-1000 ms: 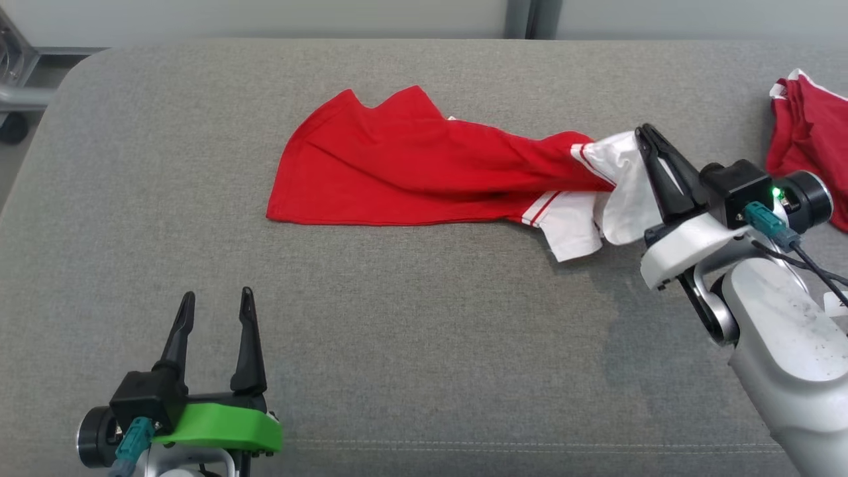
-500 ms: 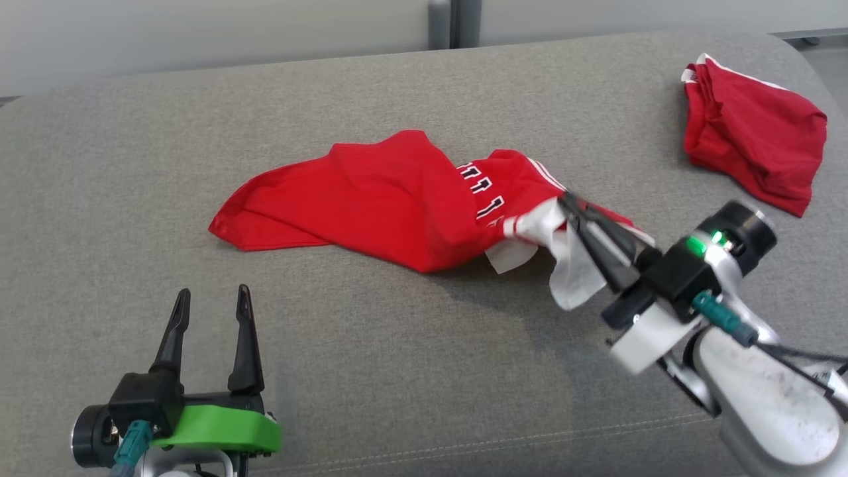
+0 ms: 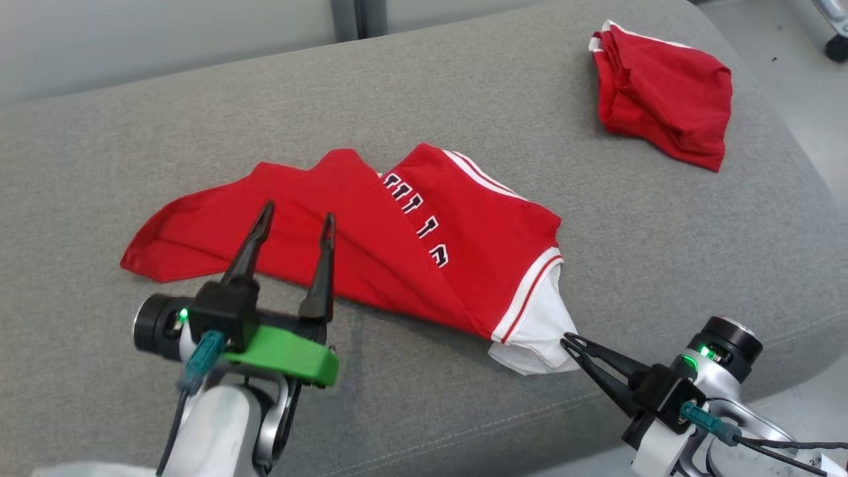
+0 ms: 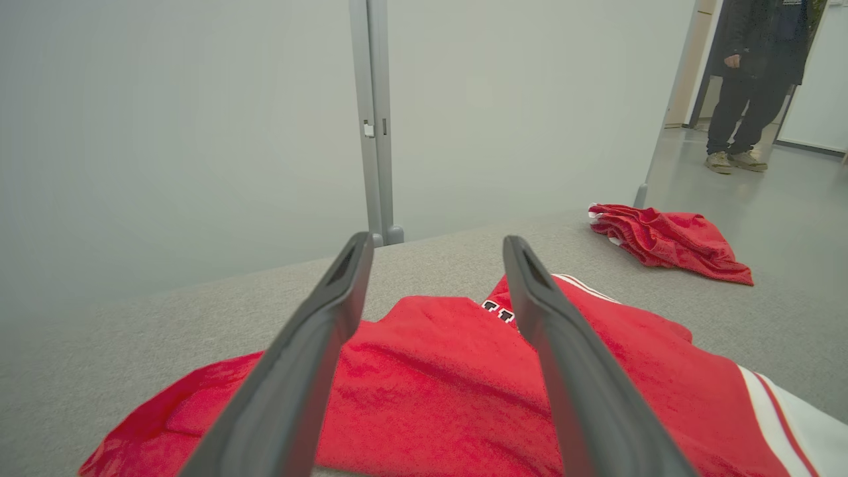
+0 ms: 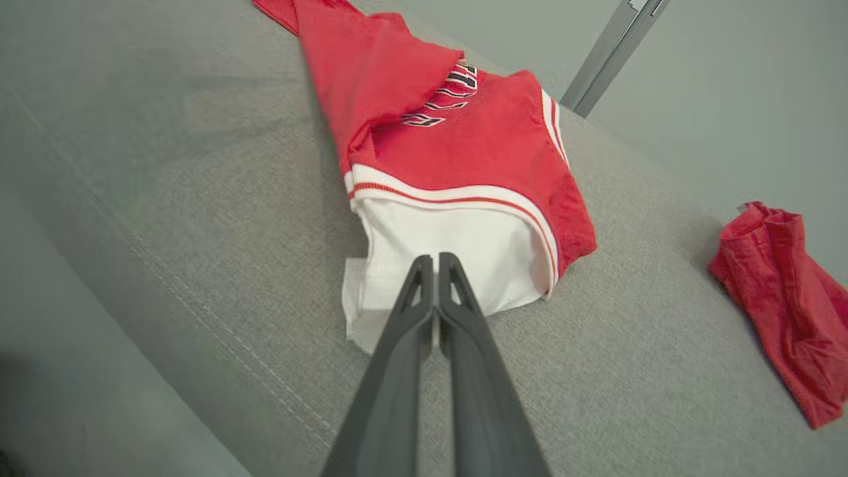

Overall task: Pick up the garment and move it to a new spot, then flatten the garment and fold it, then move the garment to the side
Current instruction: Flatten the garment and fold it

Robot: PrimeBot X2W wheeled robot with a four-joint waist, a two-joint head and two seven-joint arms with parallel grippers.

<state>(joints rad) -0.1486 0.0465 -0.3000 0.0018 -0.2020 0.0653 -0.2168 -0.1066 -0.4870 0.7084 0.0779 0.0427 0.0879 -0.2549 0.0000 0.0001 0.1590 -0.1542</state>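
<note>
**Red jersey lies spread on grey cushion, one pincer on its white hem**

A red jersey [image 3: 477, 218] lies crumpled but mostly laid out across the middle of a grey upholstered cushion [image 3: 464, 411]. Its black-and-white lettering [image 3: 417, 212] faces up, and its white hem panel [image 3: 530, 331] points toward the cushion's near edge. The right gripper [image 3: 566, 339] sits low at the near right, its two dark fingers pressed tightly together, their tips on the corner of that white panel and seemingly pinching the cloth. Seen from the right wrist, the closed tips [image 5: 435, 260] lie over the white fabric, with the jersey [image 5: 477, 146] stretching away beyond them. The left gripper [image 3: 298, 212] hangs over the jersey's left half, fingers spread wide and holding nothing. From the left wrist, the parted fingers [image 4: 437, 244] frame the red cloth [image 4: 430, 371] below. A second red garment [image 3: 662, 112] sits bunched at the cushion's far right corner, well apart from the jersey. A person [image 4: 748, 73] in dark trousers stands on the floor in the background, beyond a grey metal post [image 4: 374, 119].
</note>
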